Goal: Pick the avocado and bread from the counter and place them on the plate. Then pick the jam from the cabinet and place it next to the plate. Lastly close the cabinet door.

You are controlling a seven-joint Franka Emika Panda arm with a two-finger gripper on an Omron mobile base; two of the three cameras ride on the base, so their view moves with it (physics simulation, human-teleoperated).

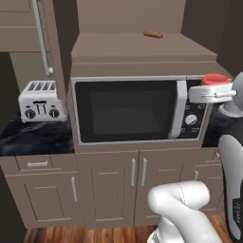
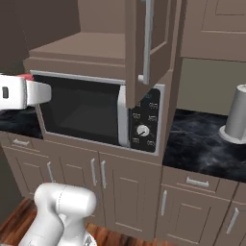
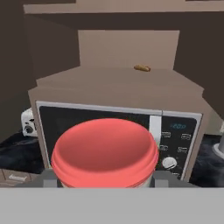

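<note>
The jam (image 3: 105, 148), a squat jar with a red-pink lid, sits between my gripper's (image 3: 105, 177) fingers, which are shut on it. In the left base view the gripper (image 1: 213, 86) holds the jam (image 1: 214, 79) in the air in front of the microwave's upper right corner. The right base view has the hand at the left edge, a red sliver of the jam (image 2: 25, 76) above it. The cabinet (image 1: 133, 47) above the microwave is open, and its door (image 2: 144, 48) with a silver bar handle (image 2: 148, 38) stands swung out. Avocado, bread and plate are out of view.
A microwave (image 1: 137, 111) fills the space under the cabinet shelf. A small brown oblong item (image 1: 153, 34) lies on that shelf. A toaster (image 1: 42, 100) stands on the black counter (image 1: 33, 135) at left. A grey cylinder on a round base (image 2: 238, 115) stands at right.
</note>
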